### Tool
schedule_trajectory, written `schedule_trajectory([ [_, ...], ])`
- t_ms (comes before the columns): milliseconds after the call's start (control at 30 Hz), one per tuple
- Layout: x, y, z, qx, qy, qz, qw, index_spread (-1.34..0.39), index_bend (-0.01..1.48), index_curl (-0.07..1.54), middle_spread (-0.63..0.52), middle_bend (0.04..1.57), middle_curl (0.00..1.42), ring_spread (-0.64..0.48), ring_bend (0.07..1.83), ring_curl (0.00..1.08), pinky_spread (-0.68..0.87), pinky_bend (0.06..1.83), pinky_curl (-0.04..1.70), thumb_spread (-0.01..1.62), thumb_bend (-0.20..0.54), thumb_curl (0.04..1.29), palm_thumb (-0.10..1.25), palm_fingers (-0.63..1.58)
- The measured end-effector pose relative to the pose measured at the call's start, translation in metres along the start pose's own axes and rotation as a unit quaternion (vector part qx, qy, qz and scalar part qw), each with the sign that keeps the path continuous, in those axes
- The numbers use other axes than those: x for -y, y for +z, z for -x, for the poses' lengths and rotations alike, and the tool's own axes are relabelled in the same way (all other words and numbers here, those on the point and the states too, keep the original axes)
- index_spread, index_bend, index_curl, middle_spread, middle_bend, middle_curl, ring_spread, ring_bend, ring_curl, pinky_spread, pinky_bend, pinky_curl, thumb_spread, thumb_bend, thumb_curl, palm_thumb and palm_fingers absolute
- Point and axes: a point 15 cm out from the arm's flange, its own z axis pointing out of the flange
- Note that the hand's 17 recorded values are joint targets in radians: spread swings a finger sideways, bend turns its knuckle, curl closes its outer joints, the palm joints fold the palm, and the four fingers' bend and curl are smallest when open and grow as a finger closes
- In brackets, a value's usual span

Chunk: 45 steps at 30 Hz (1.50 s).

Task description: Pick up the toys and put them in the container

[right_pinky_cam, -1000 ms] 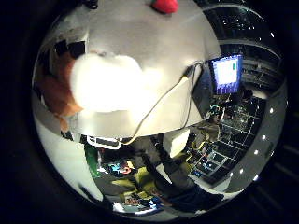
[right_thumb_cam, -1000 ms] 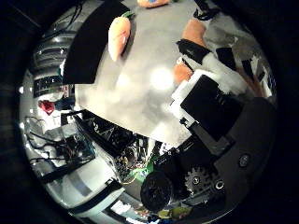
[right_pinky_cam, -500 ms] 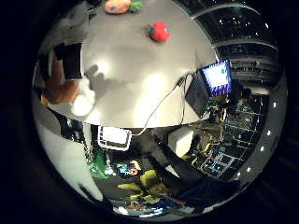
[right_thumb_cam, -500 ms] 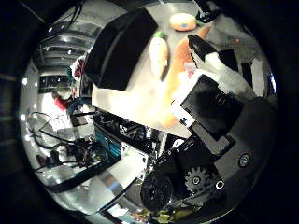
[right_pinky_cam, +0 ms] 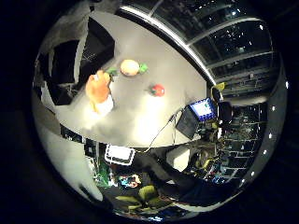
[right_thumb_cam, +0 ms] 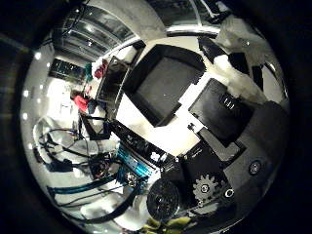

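The hand (right_thumb_cam: 229,73) shows white and black fingers holding nothing, above the tabletop (right_pinky_cam: 135,116). Below the palm sits the black container (right_thumb_cam: 165,80), open and dark inside. Farther off on the tabletop lie a round orange toy with green leaves (right_pinky_cam: 130,67) and a red toy (right_pinky_cam: 158,90), apart from each other.

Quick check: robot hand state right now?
Right robot hand: empty, beside the black rectangular container.

No readable text, labels or numbers anywhere, lit laptop screen (right_pinky_cam: 202,107) too small to read
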Motion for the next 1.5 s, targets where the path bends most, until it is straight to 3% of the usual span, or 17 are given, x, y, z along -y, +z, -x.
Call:
schedule_trajectory([
  [167,0.014,0.0,0.013,0.0,0.001,-0.016,1.0,-0.2,1.12,0.66,-0.09,1.33,0.57,-0.17,1.44,0.55,-0.22,1.08,1.04,0.88,-0.038,0.74,0.93,1.2],
  [233,0.017,-0.002,0.004,-0.009,0.008,-0.028,1.0,-0.23,0.98,0.63,-0.12,1.26,0.55,-0.17,1.4,0.53,-0.28,1.03,0.96,0.92,-0.046,0.67,0.85,1.15],
  [333,-0.006,0.028,-0.006,-0.004,0.026,0.002,1.0,-0.34,0.58,0.54,-0.18,1.1,0.5,-0.23,1.31,0.49,-0.43,1.02,0.84,0.97,-0.035,0.59,0.78,0.87],
  [433,-0.05,0.074,-0.023,0.009,0.064,0.051,0.997,-0.42,0.4,0.49,-0.22,0.98,0.47,-0.26,1.26,0.46,-0.5,1.03,0.79,1.0,-0.032,0.54,0.75,0.73],
  [467,-0.057,0.082,-0.031,0.007,0.076,0.054,0.996,-0.45,0.36,0.47,-0.23,0.92,0.45,-0.26,1.19,0.45,-0.47,0.99,0.77,1.03,-0.032,0.51,0.73,0.56],
  [533,-0.064,0.095,-0.053,-0.003,0.097,0.048,0.994,-0.46,0.36,0.46,-0.22,0.85,0.43,-0.23,1.09,0.4,-0.34,0.85,0.75,1.04,-0.028,0.48,0.71,0.32],
  [733,-0.104,0.16,-0.095,0.009,0.147,0.087,0.985,-0.42,0.33,0.43,-0.12,0.65,0.36,-0.1,0.89,0.31,0.08,0.73,0.68,1.05,-0.03,0.41,0.65,0.11],
  [867,-0.117,0.19,-0.102,0.025,0.155,0.11,0.981,-0.39,0.27,0.4,-0.05,0.55,0.33,-0.01,0.78,0.26,0.3,0.68,0.61,1.05,-0.026,0.38,0.62,0.11],
  [1067,-0.119,0.216,-0.105,0.034,0.155,0.123,0.98,-0.37,0.18,0.37,-0.02,0.45,0.3,0.05,0.69,0.22,0.41,0.6,0.52,1.06,-0.025,0.35,0.6,0.16],
  [1500,-0.11,0.275,-0.103,0.052,0.15,0.148,0.976,-0.29,0.17,0.33,0.0,0.4,0.31,0.11,0.63,0.19,0.43,0.53,0.42,1.04,-0.025,0.33,0.59,0.24],
])
